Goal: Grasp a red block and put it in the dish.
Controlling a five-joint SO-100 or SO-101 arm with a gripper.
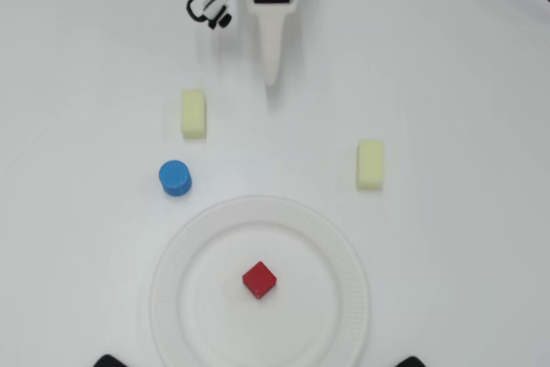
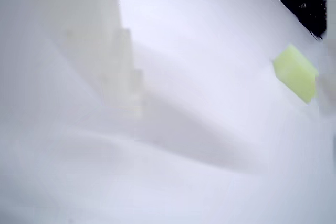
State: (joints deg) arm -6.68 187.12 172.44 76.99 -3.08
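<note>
In the overhead view the red block (image 1: 259, 280) is seen lying near the middle of the dish (image 1: 185, 298), resting on the flat white floor of the plate and clear of its ribbed rim, with nothing touching it. The gripper (image 1: 272, 75) is found at the top of that view, well apart from the dish, its white fingers drawn into a single narrow point aimed down the picture; the jaws are judged to be pressed together, and nothing is held between them. From this layout the placing is judged to be done: the block is in the dish and has been let go, so little or nothing appears to be left beyond the arm being parked. The other pieces are seen outside the plate on the table (image 1: 464, 83): a blue cylinder (image 1: 175, 178) just beyond the dish's upper-left rim, one pale yellow block (image 1: 194, 113) above it, and a second pale yellow block (image 1: 370, 164) off to the right. In the wrist view most of the picture is washed out and blurred; only a pale yellow block (image 2: 295, 73) at the right edge can be made out, and neither the red block nor the dish can be identified there.
</note>
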